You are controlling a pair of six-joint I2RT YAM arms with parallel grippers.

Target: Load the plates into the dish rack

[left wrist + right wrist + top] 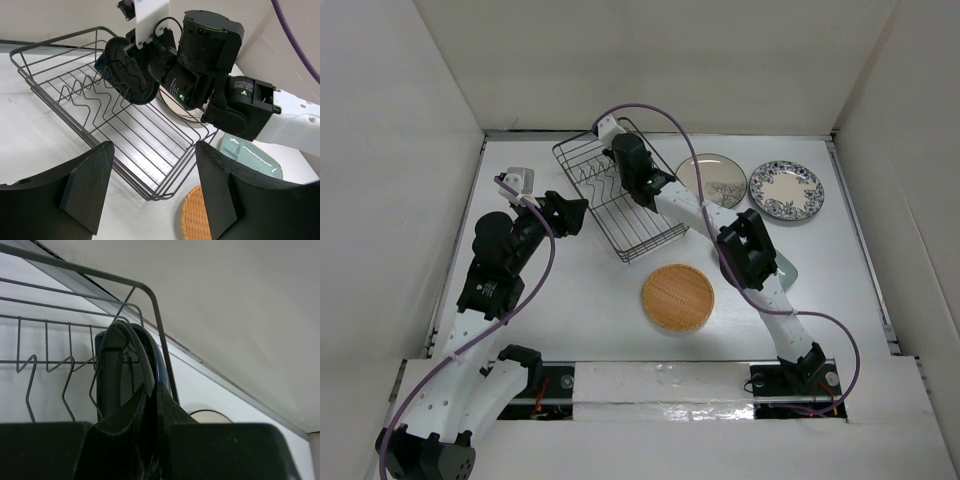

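The dish rack (642, 243) stands at the back centre, also in the left wrist view (152, 197) and the right wrist view (100, 275). My right gripper (618, 170) (152, 390) is shut on the dark blue plate (127, 70) (125, 365), holding it upright on edge among the rack's prongs at the far end. My left gripper (567, 213) (155, 185) is open and empty, hovering just left of the rack's near end. The orange woven plate (678, 297) (192, 215) lies flat in front of the rack.
The beige plate (712, 180) (171, 106) and the white blue-rimmed plate (787, 191) lie at the back right. The pale green plate (786, 266) (250, 156) lies partly under my right arm. White walls close in the table on the left, back and right.
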